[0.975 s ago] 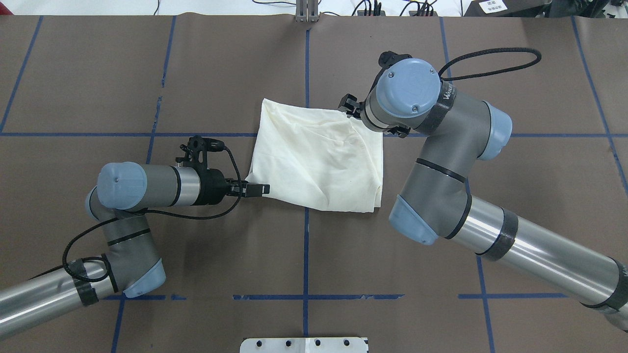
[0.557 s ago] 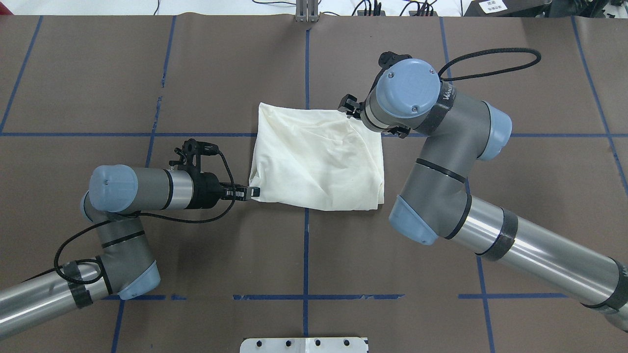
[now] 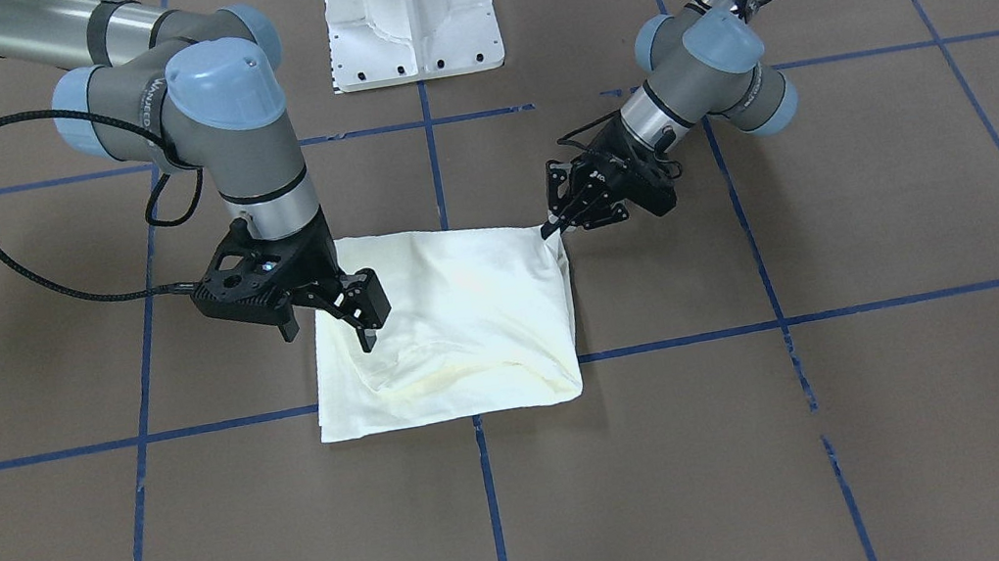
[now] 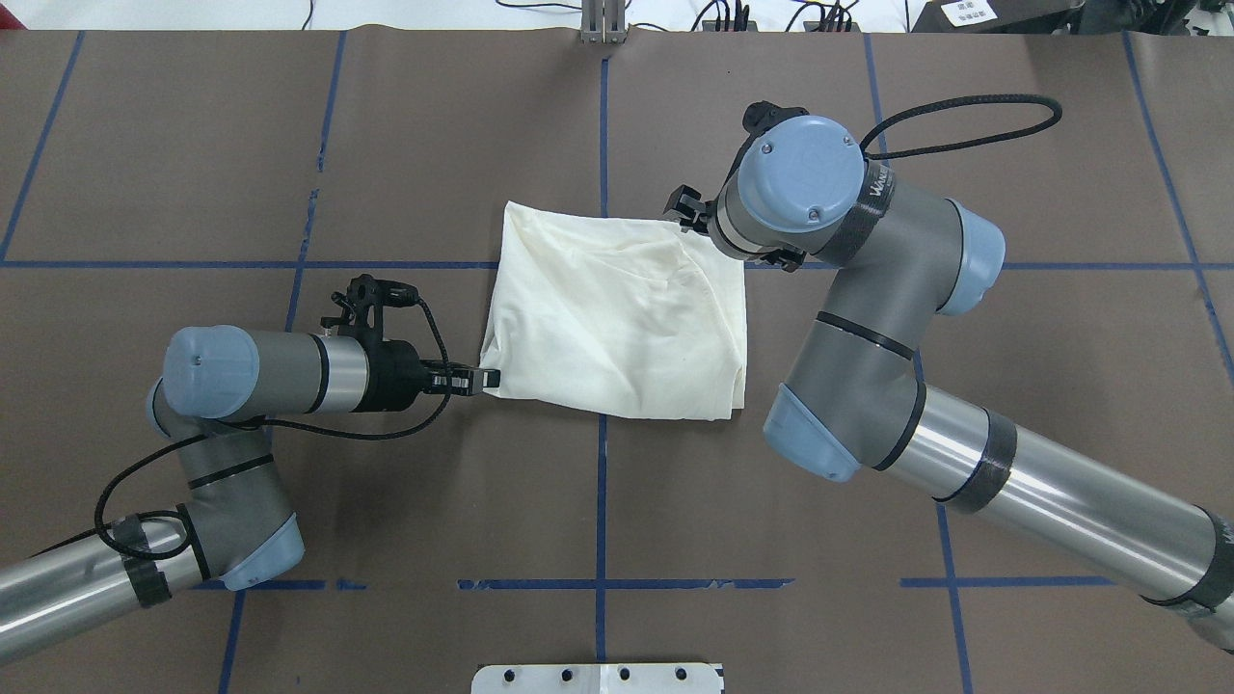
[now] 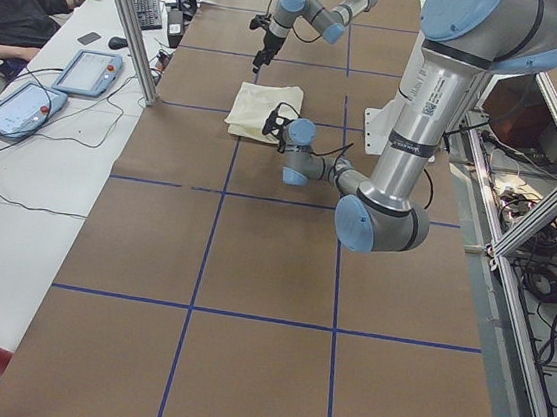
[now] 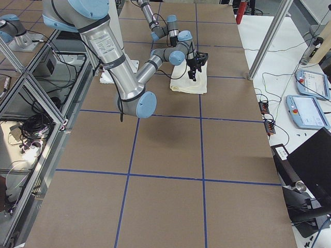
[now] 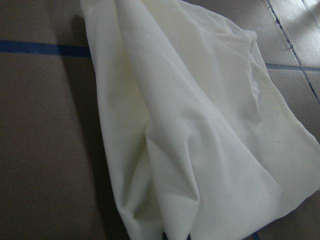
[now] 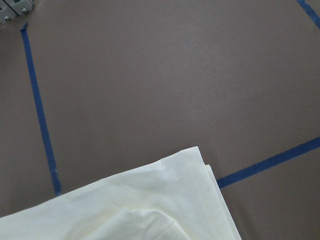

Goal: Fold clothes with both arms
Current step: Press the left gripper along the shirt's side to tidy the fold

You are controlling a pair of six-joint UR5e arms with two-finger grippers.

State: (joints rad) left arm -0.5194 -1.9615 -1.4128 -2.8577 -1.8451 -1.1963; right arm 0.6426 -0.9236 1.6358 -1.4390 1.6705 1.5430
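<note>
1. The cream T-shirt [image 4: 617,318] lies folded into a rough square at the middle of the overhead view. It rests on the brown worktop [image 4: 386,145], where two blue tape lines [image 4: 602,482] cross. Only plain cream cloth shows on top, and it is rumpled with soft creases.

2. The left arm [image 4: 260,371] comes in from the lower left of the overhead view, its wrist slanting down toward the worktop. The left gripper [image 4: 489,379] is clenched on the lower left corner of the T-shirt. In the front-facing view the same gripper [image 3: 548,230] pinches the cloth's upper right corner with its fingers drawn to a point. Its wrist camera shows the cloth running right down to the bottom edge of the frame.

3. The right arm [image 4: 868,289] reaches in from the lower right of the overhead view, bent over the cloth's upper right corner. The right gripper [image 3: 365,335] points straight down at centre left of the front-facing view. Its fingers are wide open above the cloth, so it is not grasping the T-shirt there.

4. The white base plate [image 3: 412,11] sits at the top centre of the front-facing view, well apart from the T-shirt.
</note>
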